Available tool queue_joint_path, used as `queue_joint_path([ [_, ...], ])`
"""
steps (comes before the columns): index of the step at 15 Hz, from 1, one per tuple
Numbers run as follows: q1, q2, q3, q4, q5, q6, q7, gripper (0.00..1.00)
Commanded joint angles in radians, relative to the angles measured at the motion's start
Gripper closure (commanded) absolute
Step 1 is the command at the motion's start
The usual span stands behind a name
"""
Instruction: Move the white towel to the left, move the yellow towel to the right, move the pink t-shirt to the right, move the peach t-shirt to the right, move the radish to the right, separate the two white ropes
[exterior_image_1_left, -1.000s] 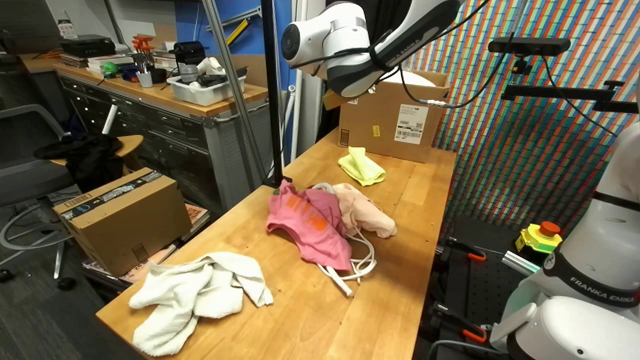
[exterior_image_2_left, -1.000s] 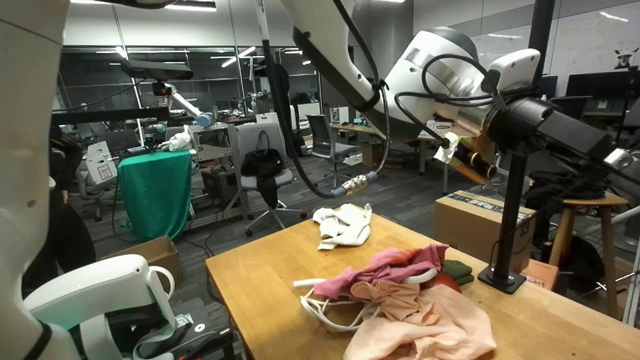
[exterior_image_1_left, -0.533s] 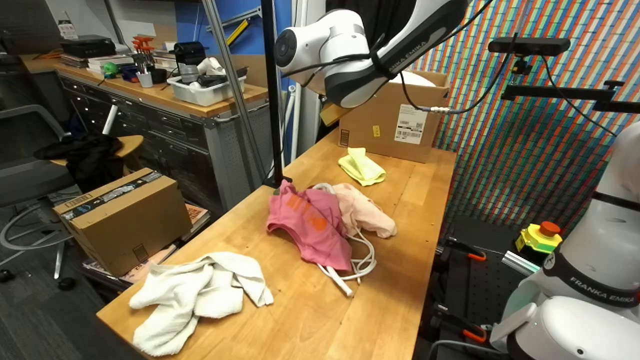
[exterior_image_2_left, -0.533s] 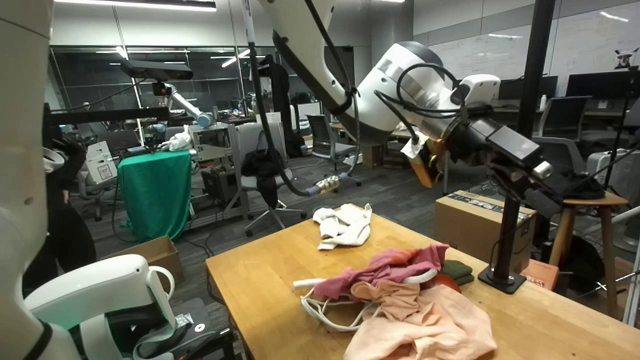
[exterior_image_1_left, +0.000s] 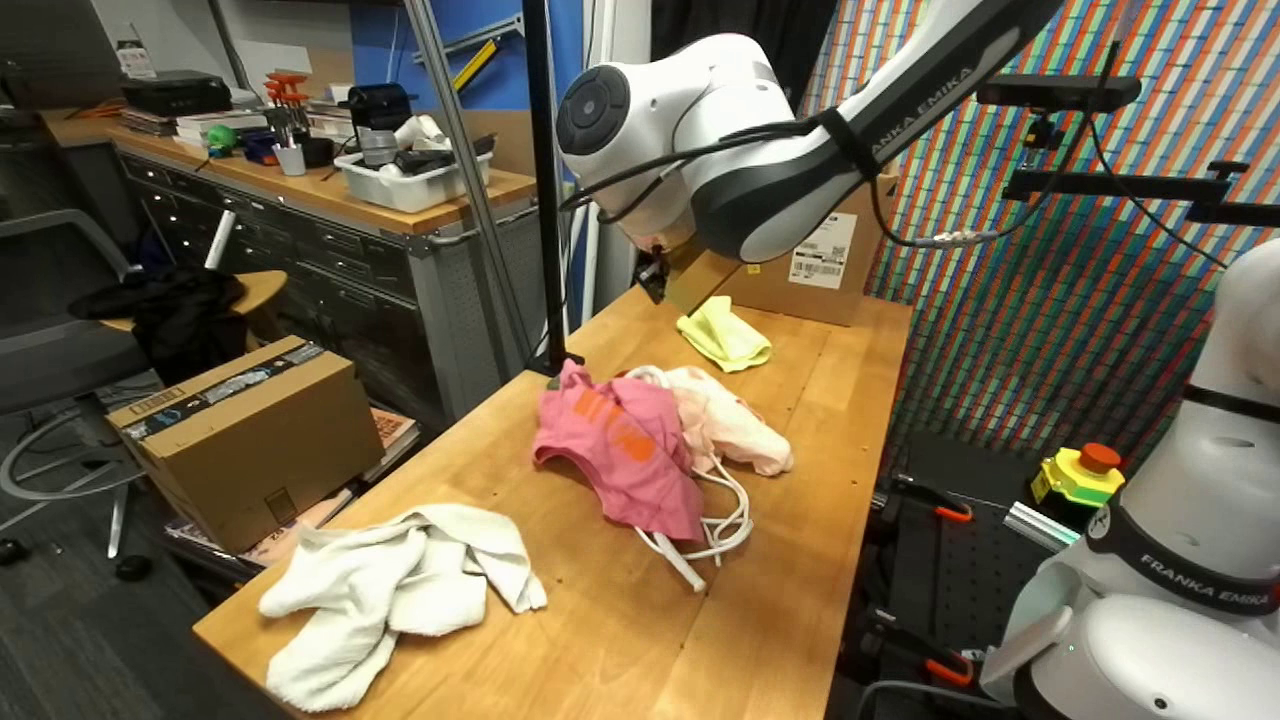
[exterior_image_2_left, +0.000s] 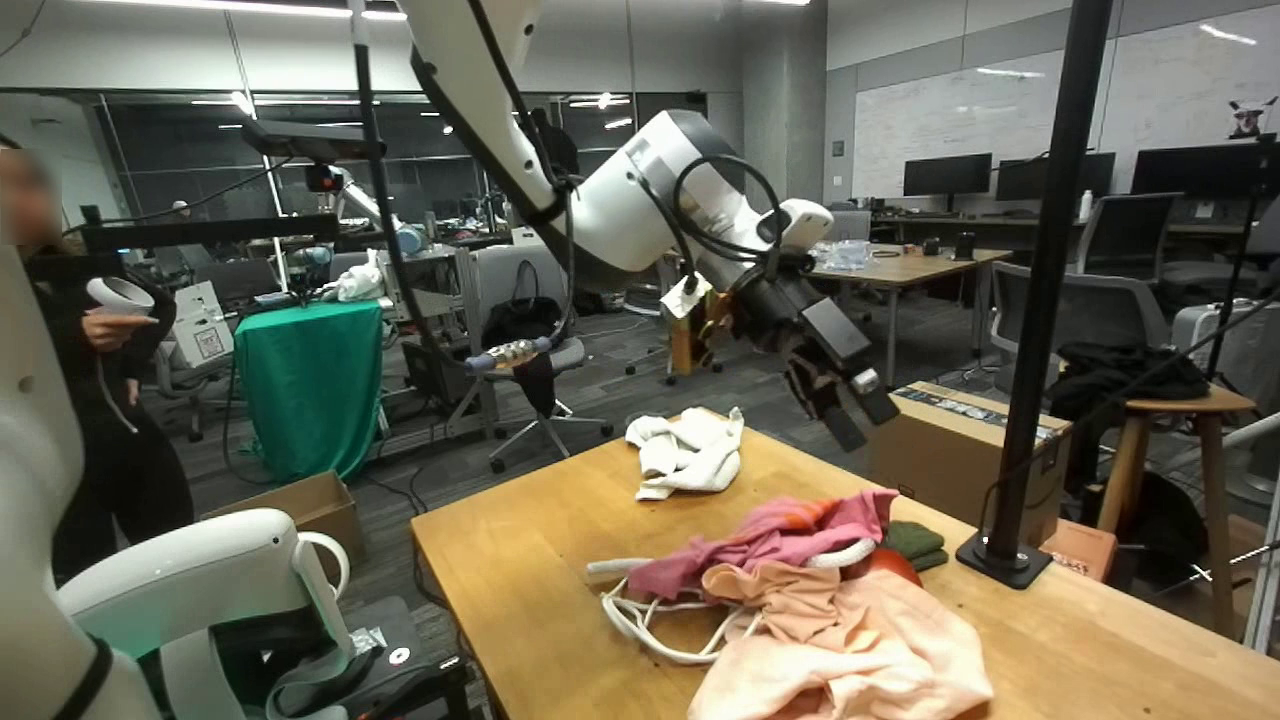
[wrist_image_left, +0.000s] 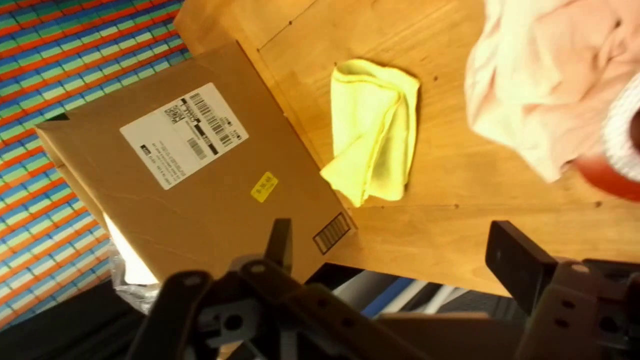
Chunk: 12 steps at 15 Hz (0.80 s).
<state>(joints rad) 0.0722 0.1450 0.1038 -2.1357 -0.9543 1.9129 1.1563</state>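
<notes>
In wrist view, tool (wrist_image_left: 395, 247) spread wide; peach t-shirt (wrist_image_left: 542, 80) cut off; radish (wrist_image_left: 606, 176) blurred, partly hidden.

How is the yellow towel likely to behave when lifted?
The yellow towel will probably sag, since it lies in soft folds. Its fold may fall open, as one corner juts out. Its thin-looking edges suggest little weight.

Pink t-shirt (exterior_image_1_left: 622, 450) and peach t-shirt (exterior_image_2_left: 862, 650), crumpled, heaped with white ropes (exterior_image_1_left: 681, 564)
The ropes loop out from under the orange-printed pink shirt; a red curve of radish (exterior_image_2_left: 893, 563) shows beside both shirts. The heap lies between the rumpled white towel (exterior_image_1_left: 405, 575) and folded yellow towel (wrist_image_left: 370, 127), apart from both.
</notes>
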Motion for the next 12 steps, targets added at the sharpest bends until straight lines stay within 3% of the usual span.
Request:
queue_joint_path([
  [1,0.036,-0.101,0.030,-0.121,0.079,0.087,-0.126,0.00],
  [7,0.099,-0.118,0.079,-0.163,0.218,0.223,-0.341,0.00],
  [12,0.129,-0.069,0.098,-0.125,0.334,0.331,-0.555,0.00],
])
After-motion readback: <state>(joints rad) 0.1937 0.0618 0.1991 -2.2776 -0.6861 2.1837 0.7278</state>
